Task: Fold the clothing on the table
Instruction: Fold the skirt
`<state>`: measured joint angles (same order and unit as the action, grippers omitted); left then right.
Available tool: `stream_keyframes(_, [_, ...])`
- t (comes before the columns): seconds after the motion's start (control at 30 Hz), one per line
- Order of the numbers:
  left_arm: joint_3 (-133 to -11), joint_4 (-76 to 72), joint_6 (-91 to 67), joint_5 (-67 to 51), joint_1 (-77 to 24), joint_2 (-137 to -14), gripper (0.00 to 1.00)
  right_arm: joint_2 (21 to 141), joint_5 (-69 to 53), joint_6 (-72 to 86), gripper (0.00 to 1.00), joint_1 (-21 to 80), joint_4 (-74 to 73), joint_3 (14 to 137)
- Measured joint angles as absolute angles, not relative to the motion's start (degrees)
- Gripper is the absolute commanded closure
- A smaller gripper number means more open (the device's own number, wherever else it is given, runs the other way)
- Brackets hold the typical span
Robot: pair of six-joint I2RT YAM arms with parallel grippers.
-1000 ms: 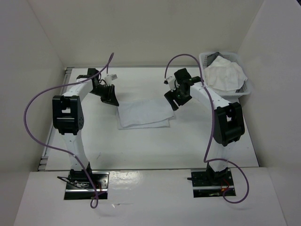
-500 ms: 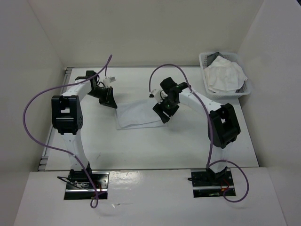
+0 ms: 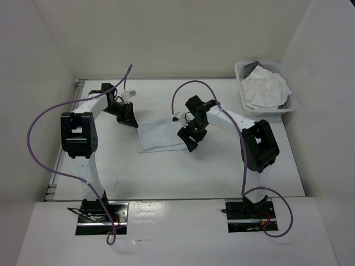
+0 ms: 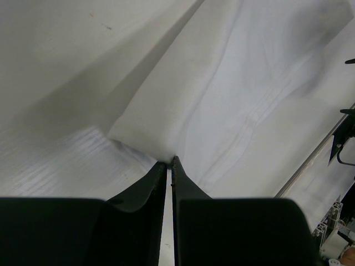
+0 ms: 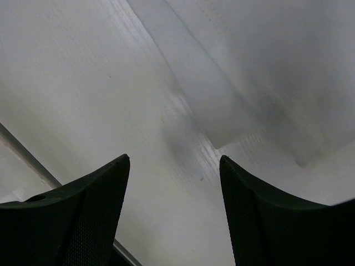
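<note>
Top external: my open, empty right tool [image 3: 190, 139] has swung over the clothing [image 3: 160, 136]; with the left tool [image 3: 129, 117] pinching its corner, the fold can likely begin.

The overhead camera sits high behind the arm bases, tipped down and forward, far enough back to take in the whole table [image 3: 166, 172] and its walls. The left wrist camera rides close behind the left gripper [image 4: 170, 162], looking along it onto the clothing [image 4: 222, 100]. The right wrist camera hangs low behind the right gripper [image 5: 175, 160], facing the tabletop. All three views share that clothing.
</note>
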<state>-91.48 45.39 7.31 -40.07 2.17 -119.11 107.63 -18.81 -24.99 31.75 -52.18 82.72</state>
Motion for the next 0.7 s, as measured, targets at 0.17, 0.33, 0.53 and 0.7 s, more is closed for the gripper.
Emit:
stream_keyframes(0.17, [-91.5,45.4,7.3,-40.1,2.2,-119.1,0.87,109.4,-20.0,-25.4,0.30,32.1,-52.1,82.4])
stream_keyframes(0.33, [-91.5,45.4,7.3,-39.9,2.2,-119.1,0.87,110.8,-20.4,-25.7,0.30,32.3,-52.1,82.3])
stream_keyframes(0.53, [-91.5,45.4,7.3,-39.9,2.2,-119.1,0.87,111.4,-20.5,-26.1,0.30,32.3,-51.8,82.1])
stream_keyframes(0.7, [-91.5,45.5,7.4,-39.7,2.2,-119.1,0.87,112.7,-20.6,-26.1,0.30,32.3,-51.6,82.2])
